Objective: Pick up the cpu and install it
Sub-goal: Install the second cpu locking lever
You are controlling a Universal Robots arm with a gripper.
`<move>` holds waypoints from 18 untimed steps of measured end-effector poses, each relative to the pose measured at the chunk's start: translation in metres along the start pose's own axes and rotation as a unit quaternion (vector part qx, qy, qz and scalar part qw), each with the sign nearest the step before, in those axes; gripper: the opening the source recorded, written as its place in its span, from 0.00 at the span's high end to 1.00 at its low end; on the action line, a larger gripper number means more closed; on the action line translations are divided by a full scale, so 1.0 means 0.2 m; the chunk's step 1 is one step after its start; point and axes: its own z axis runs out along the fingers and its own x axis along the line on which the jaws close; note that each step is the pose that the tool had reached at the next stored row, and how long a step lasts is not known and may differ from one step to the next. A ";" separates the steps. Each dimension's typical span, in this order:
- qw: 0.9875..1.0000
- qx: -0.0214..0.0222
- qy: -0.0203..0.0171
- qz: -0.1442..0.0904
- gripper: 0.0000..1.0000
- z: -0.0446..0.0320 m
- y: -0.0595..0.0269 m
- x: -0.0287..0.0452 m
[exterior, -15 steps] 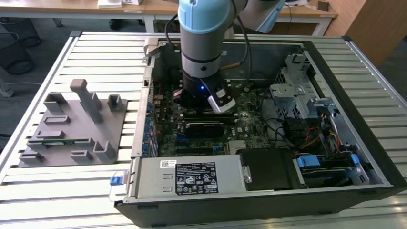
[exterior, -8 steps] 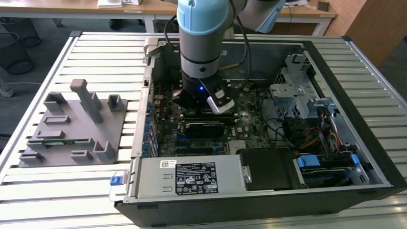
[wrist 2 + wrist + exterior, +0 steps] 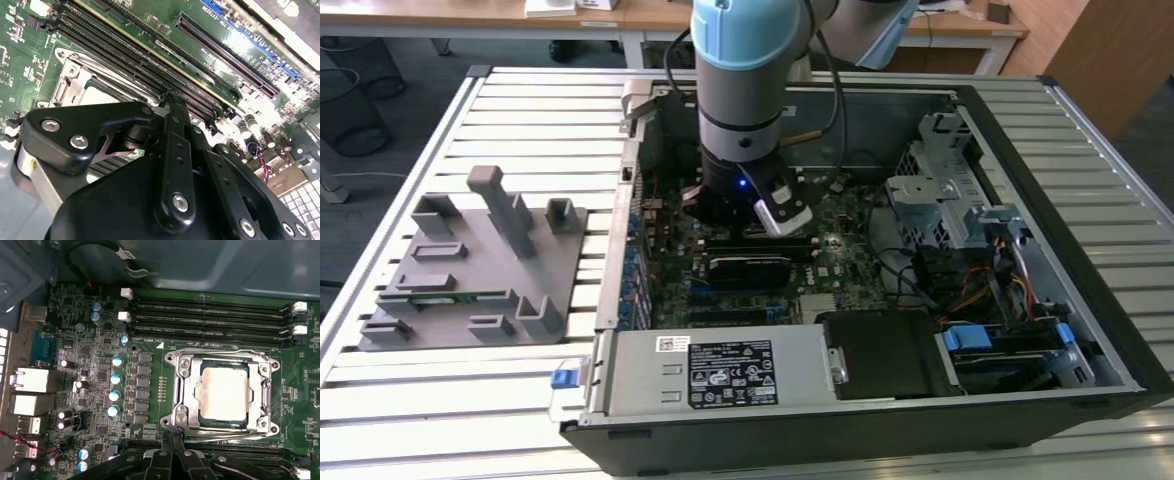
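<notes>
Hovering low inside the open computer case [image 3: 1107,330], the claw [image 3: 172,447] has its fingers pressed together with nothing between them, just beside the socket frame [image 3: 180,405]. Beyond, the cpu [image 3: 223,395] lies flat in that frame, memory slots [image 3: 210,320] farther off.

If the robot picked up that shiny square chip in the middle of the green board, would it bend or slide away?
Probably no bending: the cpu looks like a flat, stiff metal-topped square. Its smooth, shiny top may be slippery to hold. It now lies inside the metal socket frame, so a push likely would not slide it. The gripper sits beside that frame.
</notes>
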 end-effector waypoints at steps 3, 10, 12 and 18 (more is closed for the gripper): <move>1.000 -0.002 0.000 0.000 0.89 -0.006 -0.001 0.000; 1.000 -0.022 -0.001 0.000 0.89 -0.009 -0.037 0.002; 1.000 -0.022 -0.001 0.000 0.89 -0.008 -0.049 0.002; 1.000 -0.024 -0.001 0.000 0.89 0.003 -0.059 0.003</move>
